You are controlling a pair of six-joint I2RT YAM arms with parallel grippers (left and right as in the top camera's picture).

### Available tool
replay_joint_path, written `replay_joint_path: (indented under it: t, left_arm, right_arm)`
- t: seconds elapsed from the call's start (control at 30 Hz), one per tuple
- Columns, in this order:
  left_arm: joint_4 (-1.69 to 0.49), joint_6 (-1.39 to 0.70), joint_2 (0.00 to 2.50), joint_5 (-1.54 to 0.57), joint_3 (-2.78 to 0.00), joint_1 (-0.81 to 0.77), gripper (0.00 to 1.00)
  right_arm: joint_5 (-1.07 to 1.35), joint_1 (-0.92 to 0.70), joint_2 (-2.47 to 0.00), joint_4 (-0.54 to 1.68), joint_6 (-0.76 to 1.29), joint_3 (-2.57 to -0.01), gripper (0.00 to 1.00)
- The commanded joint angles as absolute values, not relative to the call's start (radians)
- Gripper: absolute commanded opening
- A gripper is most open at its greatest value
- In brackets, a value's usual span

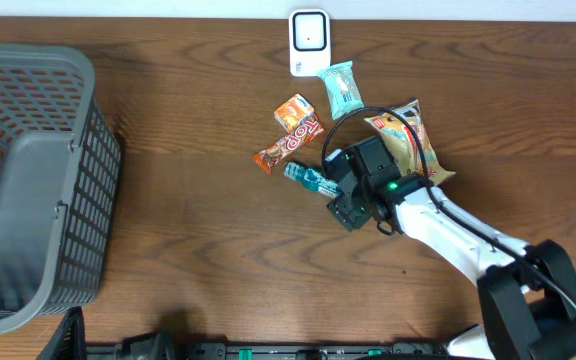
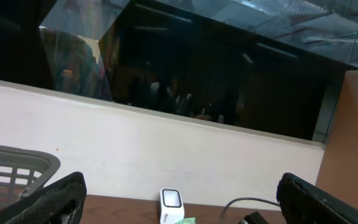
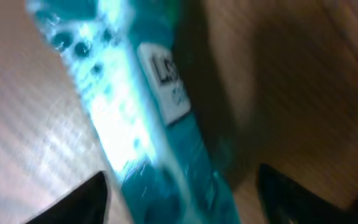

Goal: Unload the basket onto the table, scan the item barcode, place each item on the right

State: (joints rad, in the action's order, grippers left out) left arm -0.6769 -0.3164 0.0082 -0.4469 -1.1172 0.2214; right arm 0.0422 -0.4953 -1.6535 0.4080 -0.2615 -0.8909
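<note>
A teal bottle lies on the wooden table just left of my right gripper [image 1: 330,186]. In the right wrist view the same teal bottle [image 3: 148,124] runs between the two dark fingers, blurred, with a white label on it. My right gripper [image 3: 182,179] is open, with a gap between each finger and the bottle. The white barcode scanner [image 1: 309,42] stands at the table's far edge; the left wrist view also shows the scanner [image 2: 171,204]. My left gripper [image 2: 179,190] is wide open and empty, looking at the back wall.
A grey mesh basket [image 1: 28,180] fills the left side. An orange box [image 1: 294,111], a brown bar [image 1: 290,144], a pale teal packet [image 1: 342,88] and a yellow bag [image 1: 408,140] lie near the right gripper. A black cable [image 1: 343,122] loops over them.
</note>
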Motion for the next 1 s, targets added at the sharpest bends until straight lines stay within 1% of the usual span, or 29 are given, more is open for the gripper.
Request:
replay_joint_path:
  t: [0.0,0.03,0.17,0.3,0.33,0.4,0.43,0.73,0.83,0.97]
  left_arm:
    - [-0.673,-0.307,0.003,-0.460,-1.130,0.223,0.98]
    - [-0.673,-0.307,0.003,-0.460,-1.130,0.223,0.98]
    - [-0.673,-0.307,0.003,-0.460,-1.130,0.223,0.98]
    - [-0.673,-0.307,0.003,-0.460,-1.130,0.223,0.98]
    - [-0.673,-0.307,0.003,-0.460,-1.130,0.223,0.98]
    - [-0.673,-0.307,0.003,-0.460,-1.130,0.223,0.98]
    - [-0.674,-0.307,0.003,-0.460,-1.130,0.223,0.98]
    - [-0.677,-0.307,0.003,-0.460,-1.130,0.223,0.98]
    - [-0.677,-0.307,0.003,-0.460,-1.130,0.223,0.98]
    - [-0.677,-0.307,0.003,-0.460,-1.130,0.223,0.98]
  right_arm:
    - [0.029,-0.488,-1.698,0.392,-0.270,-0.897,0.53]
    - [0.030,-0.484,-1.711,0.395,-0.269,-0.897,0.46]
    - [0.028,-0.468,-1.753,0.413,-0.266,-0.897,0.38]
    - [0.029,-0.449,-1.766,0.454,-0.266,-0.896,0.22]
    - [0.032,-0.445,-1.766,0.466,-0.266,-0.896,0.14]
    - [0.037,-0.445,-1.766,0.467,-0.249,-0.897,0.03]
    - [0.039,-0.445,-1.766,0.463,-0.231,-0.897,0.01]
    - [0.246,-0.441,-1.726,0.514,-0.234,-0.967,0.01]
    - [0.400,-0.436,-1.671,0.536,-0.274,-0.987,0.01]
    - [0.643,-0.432,-1.569,0.573,-0.378,-0.988,0.01]
